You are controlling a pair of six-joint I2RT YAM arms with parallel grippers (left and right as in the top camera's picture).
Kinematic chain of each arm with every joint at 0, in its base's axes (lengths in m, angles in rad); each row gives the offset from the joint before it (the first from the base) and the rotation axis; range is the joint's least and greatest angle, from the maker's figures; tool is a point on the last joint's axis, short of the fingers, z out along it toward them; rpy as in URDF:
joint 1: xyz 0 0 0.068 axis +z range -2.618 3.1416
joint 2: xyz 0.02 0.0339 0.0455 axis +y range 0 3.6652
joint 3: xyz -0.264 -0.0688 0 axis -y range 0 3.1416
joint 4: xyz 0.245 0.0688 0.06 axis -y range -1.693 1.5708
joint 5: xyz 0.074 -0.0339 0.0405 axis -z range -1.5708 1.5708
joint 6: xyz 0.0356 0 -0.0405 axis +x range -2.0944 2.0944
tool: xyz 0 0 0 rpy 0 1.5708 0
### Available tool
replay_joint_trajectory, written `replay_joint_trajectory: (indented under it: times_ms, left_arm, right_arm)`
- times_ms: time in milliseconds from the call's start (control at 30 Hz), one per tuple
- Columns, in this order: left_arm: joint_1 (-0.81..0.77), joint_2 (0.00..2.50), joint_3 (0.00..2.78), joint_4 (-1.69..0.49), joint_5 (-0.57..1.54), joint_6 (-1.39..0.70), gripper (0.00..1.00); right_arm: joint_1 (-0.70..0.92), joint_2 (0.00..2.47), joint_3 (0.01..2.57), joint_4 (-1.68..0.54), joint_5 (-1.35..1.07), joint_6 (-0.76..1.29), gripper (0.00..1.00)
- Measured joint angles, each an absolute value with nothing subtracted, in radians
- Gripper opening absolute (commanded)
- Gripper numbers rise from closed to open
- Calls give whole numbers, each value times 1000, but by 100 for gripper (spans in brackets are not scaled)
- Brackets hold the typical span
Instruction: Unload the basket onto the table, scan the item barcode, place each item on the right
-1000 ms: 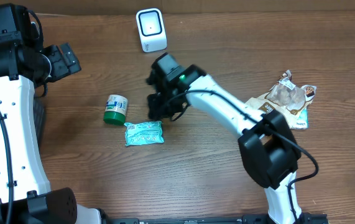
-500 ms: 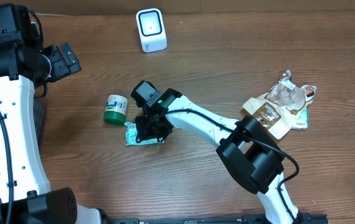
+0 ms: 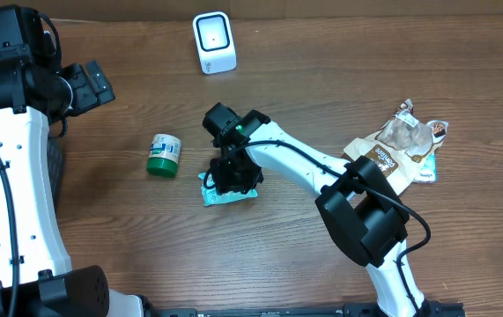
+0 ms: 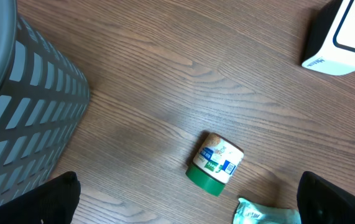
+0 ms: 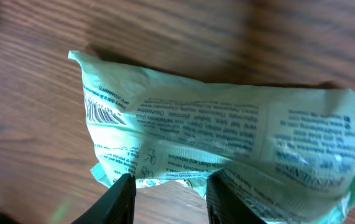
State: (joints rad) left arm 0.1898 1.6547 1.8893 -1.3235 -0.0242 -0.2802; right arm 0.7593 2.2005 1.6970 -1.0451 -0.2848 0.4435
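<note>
At table centre: right gripper (image 3: 231,179), jaws partly spread astride green packet (image 5: 227,130), contact unclear; left gripper (image 3: 98,84) spread wide.

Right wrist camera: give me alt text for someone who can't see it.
A crinkled pale green packet lies on the wooden table, fine print facing the camera and a barcode at its left end. The right gripper shows at the bottom of the picture, jaws apart, straddling the packet's lower edge.
</note>
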Motion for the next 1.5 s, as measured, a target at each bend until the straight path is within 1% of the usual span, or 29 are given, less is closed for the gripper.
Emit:
replay_joint_trajectory:
  times_ms: [100,167,233,333,533,833,967,1100,1167,1267,1300,1367,1400,1500]
  left_arm:
    - [190,1655,1889,-1324,-24,-281,100]
    - [190,1655,1889,-1324,-24,-281,100]
    - [190,1655,1889,-1324,-24,-281,100]
    - [190,1655,1889,-1324,-24,-280,100]
    - [190,1655,1889,-1324,-24,-280,99]
    - [190,1655,1889,-1324,-24,-281,99]
    - [190,1655,1889,-1324,-24,-280,100]
    - [190,1655,1889,-1324,-24,-281,100]
    - [190,1655,1889,-1324,-24,-280,100]
    - [190,1655,1889,-1324,-24,-281,99]
    - [190,1655,1889,-1324,-24,-281,100]
    - [190,1655,1889,-1324,-24,-280,100]
    - [190,1655,1889,-1324,-24,-280,99]
    - [190,1655,1889,-1324,-24,-280,100]
  right_arm:
    - [759,2201,1720,-1047,-247,429,30]
    - [759,2201,1733,-1036,-232,422,22]
    - [759,2201,1741,-1015,-218,416,17]
    - [761,2201,1741,-997,-190,418,13]
    - [789,2211,1741,-979,-77,437,10]
    - [820,2250,1767,-977,-27,461,11]
    - [820,2250,1768,-972,-38,472,28]
    - [826,2252,1773,-970,-49,472,41]
    - [829,2252,1775,-970,-51,470,44]
    - [832,2252,1775,-969,-55,471,52]
    - [832,2252,1776,-969,-56,471,63]
    - [833,2252,1779,-970,-62,471,78]
    - [834,2252,1782,-970,-65,467,82]
    - [831,2252,1795,-998,-63,447,84]
